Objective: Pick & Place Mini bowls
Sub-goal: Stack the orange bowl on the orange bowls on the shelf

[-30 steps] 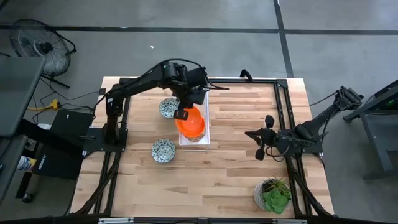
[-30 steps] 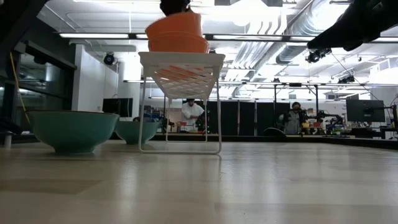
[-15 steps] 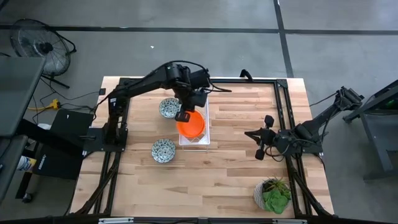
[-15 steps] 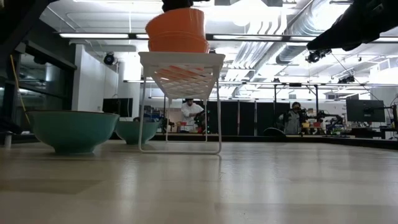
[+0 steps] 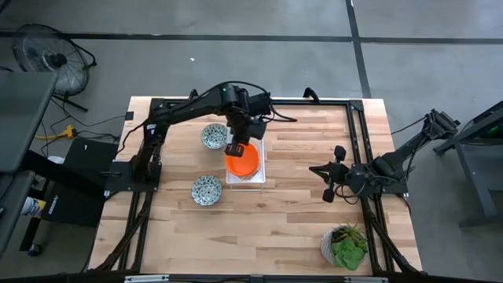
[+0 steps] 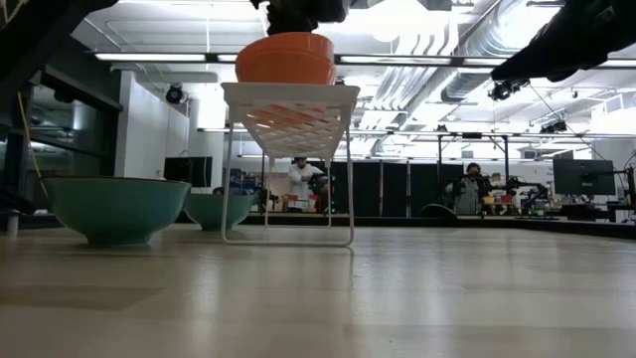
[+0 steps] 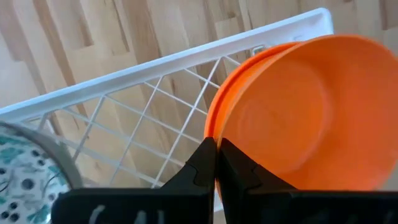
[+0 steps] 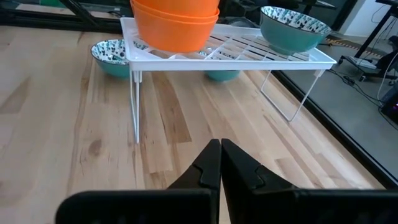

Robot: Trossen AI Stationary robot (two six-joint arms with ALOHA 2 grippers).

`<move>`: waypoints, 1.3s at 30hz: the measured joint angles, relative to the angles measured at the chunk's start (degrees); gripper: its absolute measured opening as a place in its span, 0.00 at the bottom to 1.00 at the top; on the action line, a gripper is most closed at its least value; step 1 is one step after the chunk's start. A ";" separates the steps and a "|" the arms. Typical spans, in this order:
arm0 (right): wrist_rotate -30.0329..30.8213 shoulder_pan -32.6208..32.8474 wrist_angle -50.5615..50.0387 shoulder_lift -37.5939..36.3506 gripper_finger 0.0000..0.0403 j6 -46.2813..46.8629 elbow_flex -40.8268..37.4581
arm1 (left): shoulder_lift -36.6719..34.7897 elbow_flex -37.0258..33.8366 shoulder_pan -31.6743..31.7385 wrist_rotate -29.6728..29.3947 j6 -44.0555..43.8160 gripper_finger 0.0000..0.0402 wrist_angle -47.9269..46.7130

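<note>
Since a second ago, the left gripper (image 5: 233,148) has swung further over the white tray (image 5: 260,178), and the orange bowl that sat tilted above the stack now sits level on it. From my remote station I record the following.

I see the left gripper's fingers (image 7: 205,163) pressed together, tips at the rim of the top orange bowl (image 7: 292,118); I cannot tell whether the rim is pinched between them. The orange bowls (image 5: 242,160) are nested in a stack at one end of the raised lattice tray (image 6: 288,95). In the low view the stack (image 6: 285,59) rests on the tray's top, with the dark gripper directly above it.

One patterned bowl (image 8: 293,27) stands on the tray towards its other end, seen in the right wrist view. Two more patterned bowls are on the table: one (image 5: 212,136) just beside the tray on the left arm's side, another (image 5: 207,189) nearer the front edge, apart from the tray. In the low view these show as teal bowls (image 6: 117,208) standing upright on the wood.

I note the right gripper (image 5: 330,181) waiting at the right side of the table (image 5: 299,228), jaws closed on nothing, pointed at the tray. A potted plant (image 5: 344,245) stands at the front right corner.

People show in the room behind the table.
</note>
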 joint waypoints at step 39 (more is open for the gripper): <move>-1.05 0.00 -1.04 0.02 0.00 0.98 -0.02 | -4.00 2.84 0.00 -7.70 4.26 0.36 -0.07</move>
